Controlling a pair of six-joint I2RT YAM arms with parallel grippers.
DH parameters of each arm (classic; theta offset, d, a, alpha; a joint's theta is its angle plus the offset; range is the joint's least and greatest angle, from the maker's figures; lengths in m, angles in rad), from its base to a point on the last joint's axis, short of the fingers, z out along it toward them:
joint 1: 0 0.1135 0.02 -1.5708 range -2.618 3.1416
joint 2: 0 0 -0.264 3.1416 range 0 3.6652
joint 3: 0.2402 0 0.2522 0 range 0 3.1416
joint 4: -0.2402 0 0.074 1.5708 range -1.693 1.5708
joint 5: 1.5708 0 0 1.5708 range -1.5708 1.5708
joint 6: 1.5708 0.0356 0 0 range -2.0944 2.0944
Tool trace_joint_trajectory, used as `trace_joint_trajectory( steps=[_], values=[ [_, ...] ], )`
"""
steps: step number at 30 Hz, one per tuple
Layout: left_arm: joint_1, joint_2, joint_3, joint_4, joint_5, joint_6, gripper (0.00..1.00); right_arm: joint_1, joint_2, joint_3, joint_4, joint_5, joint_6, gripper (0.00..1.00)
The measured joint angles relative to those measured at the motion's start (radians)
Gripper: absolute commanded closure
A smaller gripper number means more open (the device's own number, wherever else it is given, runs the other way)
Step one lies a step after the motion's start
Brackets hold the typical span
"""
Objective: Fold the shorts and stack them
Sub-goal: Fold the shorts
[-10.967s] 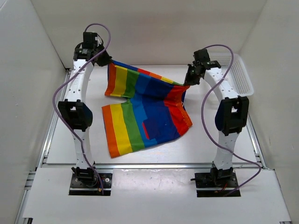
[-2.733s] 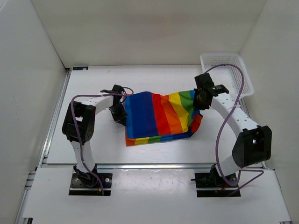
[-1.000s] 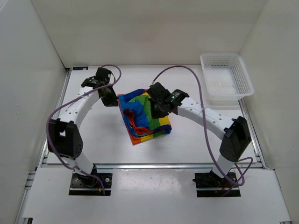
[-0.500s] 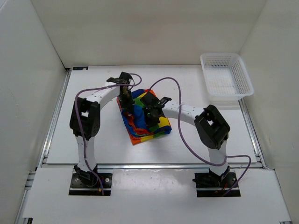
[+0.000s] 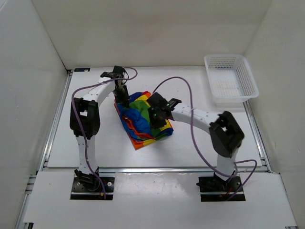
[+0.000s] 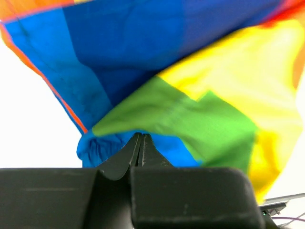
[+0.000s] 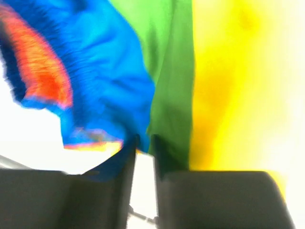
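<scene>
The rainbow-striped shorts (image 5: pixel 143 121) lie in a bunched, folded bundle at the middle of the table. My left gripper (image 5: pixel 123 97) is at the bundle's back left edge. In the left wrist view its jaws (image 6: pixel 141 136) are pressed together, with a gathered blue fold of the shorts (image 6: pixel 200 95) at their tips. My right gripper (image 5: pixel 156 114) is over the bundle's right part. In the blurred right wrist view its jaws (image 7: pixel 143 140) stand a narrow gap apart, with blue and green cloth of the shorts (image 7: pixel 167 86) loose at the tips.
A white plastic mesh basket (image 5: pixel 232 80) stands at the back right corner. White walls close in the table on the left, back and right. A metal rail (image 5: pixel 157 168) runs along the near edge.
Over the earlier frames the spread shorts were folded into a small bundle. In the last half second both grippers shifted slightly and a green fold rose on top of the bundle.
</scene>
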Motion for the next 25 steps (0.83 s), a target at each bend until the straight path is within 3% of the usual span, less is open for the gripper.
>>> trace_joint_trajectory(
  steps=[1,2,3,5,8,12,13,14,19,25],
  values=[
    [0.002,-0.008,0.025,-0.013,0.000,0.008,0.90,0.000,-0.040,0.002,-0.018,0.016,-0.003,0.55],
    [0.004,-0.018,0.054,-0.026,-0.001,0.016,0.90,0.000,-0.092,0.008,-0.041,0.035,-0.011,0.33],
    [0.008,-0.033,0.078,-0.038,-0.002,0.023,0.90,0.000,-0.145,0.019,-0.062,0.055,-0.013,0.25],
    [0.016,-0.080,0.124,-0.066,-0.006,0.034,0.90,-0.001,-0.249,0.052,-0.093,0.103,-0.029,0.12],
    [0.030,-0.201,0.151,-0.094,-0.009,0.046,0.83,-0.008,-0.392,0.086,-0.134,0.202,-0.038,0.03],
    [0.051,-0.441,0.121,-0.097,-0.021,0.068,0.29,-0.044,-0.549,0.083,-0.228,0.391,-0.031,0.00],
    [0.055,-0.514,0.095,-0.095,-0.026,0.075,0.09,-0.055,-0.584,0.072,-0.254,0.441,-0.024,0.00],
    [0.057,-0.592,0.059,-0.090,-0.036,0.080,0.02,-0.071,-0.621,0.059,-0.287,0.492,-0.016,0.00],
    [0.075,-0.947,-0.152,-0.089,-0.093,0.078,0.00,-0.135,-0.794,-0.029,-0.458,0.701,0.051,0.00],
    [0.084,-1.209,-0.409,-0.117,-0.144,0.029,0.00,-0.172,-0.950,-0.137,-0.654,0.832,0.172,0.00]
  ],
)
